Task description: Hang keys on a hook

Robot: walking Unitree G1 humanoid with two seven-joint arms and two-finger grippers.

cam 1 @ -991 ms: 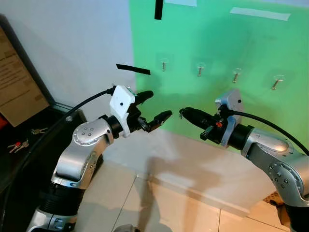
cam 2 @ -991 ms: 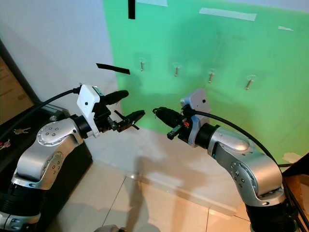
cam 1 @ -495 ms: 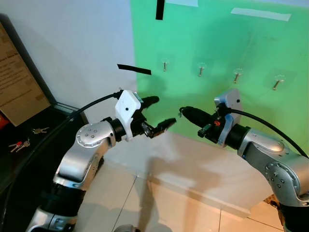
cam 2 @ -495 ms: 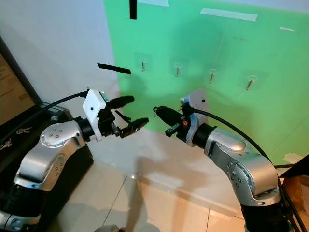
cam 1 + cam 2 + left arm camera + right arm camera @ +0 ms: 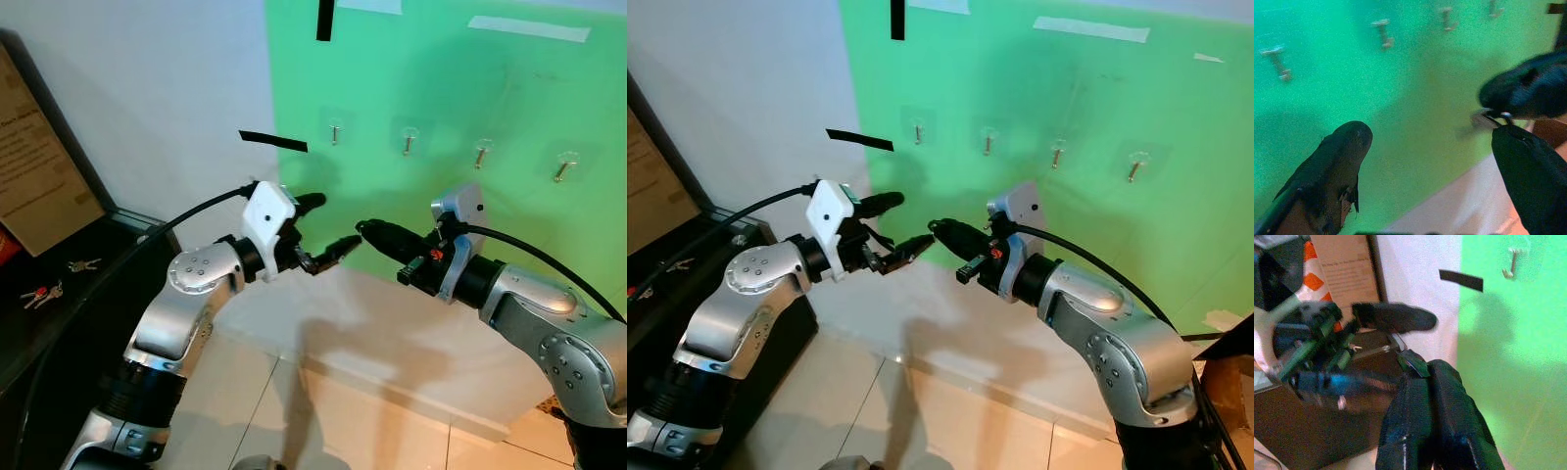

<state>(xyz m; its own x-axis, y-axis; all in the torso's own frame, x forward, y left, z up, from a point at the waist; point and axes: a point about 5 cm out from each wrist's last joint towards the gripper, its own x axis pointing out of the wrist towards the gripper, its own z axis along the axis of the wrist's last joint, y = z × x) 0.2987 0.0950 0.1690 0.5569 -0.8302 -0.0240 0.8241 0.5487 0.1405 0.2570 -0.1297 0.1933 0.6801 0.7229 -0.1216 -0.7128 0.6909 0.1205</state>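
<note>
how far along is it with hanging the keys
Nothing is hung yet: the four wall hooks are bare. Two sets of keys lie on the black cabinet. In hand: the right gripper is shut on a small metal piece, possibly a key ring, beside the open left gripper. Left: reaching a hook.

green wall panel [image 5: 441, 88], black tape strips [image 5: 273, 141]
</note>
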